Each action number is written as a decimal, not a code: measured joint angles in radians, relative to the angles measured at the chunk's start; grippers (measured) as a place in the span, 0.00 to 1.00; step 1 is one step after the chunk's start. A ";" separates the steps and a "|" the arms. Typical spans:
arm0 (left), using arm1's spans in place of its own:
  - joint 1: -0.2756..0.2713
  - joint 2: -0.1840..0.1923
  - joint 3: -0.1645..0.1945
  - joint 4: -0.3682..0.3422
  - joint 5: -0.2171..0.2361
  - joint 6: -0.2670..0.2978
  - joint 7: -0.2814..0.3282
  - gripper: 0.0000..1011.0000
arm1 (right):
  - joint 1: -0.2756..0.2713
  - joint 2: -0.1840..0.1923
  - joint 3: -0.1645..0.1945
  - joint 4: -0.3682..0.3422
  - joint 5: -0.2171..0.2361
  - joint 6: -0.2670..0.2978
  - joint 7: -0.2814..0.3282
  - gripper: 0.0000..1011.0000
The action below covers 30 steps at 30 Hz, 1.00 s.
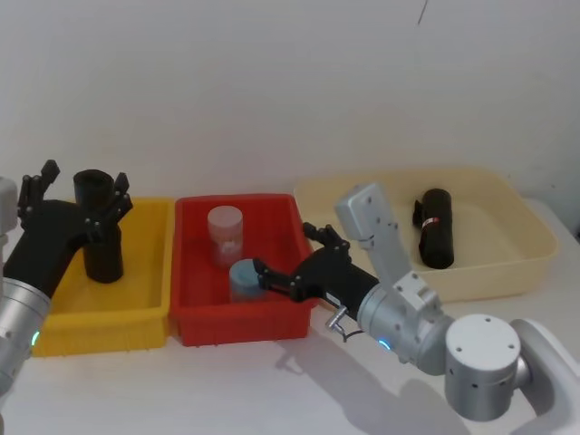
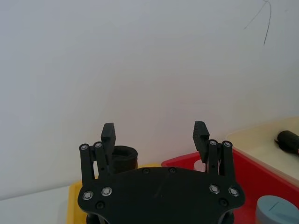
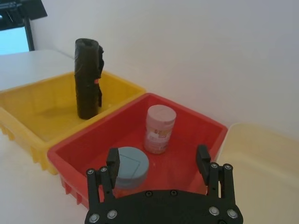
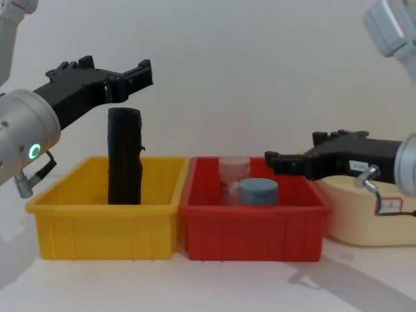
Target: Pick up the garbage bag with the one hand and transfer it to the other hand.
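The garbage bag (image 1: 101,237), a tall matte black roll, is seen upright in the yellow plastic bin (image 1: 109,326) at the left of the head view. Beside it, a red bin (image 1: 245,322) holds a clear pink-capped jar (image 1: 225,234) and a round blue-grey jar (image 1: 245,276), and another black roll (image 1: 437,231) is laid in the cream tray (image 1: 498,272) at right. The left gripper (image 1: 82,186) is held just above the bag, jaws wide and empty, and the right gripper (image 1: 290,258) over the red bin, likewise spread on nothing.
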 joint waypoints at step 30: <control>0.009 0.005 -0.007 -0.009 0.003 -0.002 0.009 0.99 | 0.078 -0.013 -0.073 0.088 0.003 0.060 0.016 0.99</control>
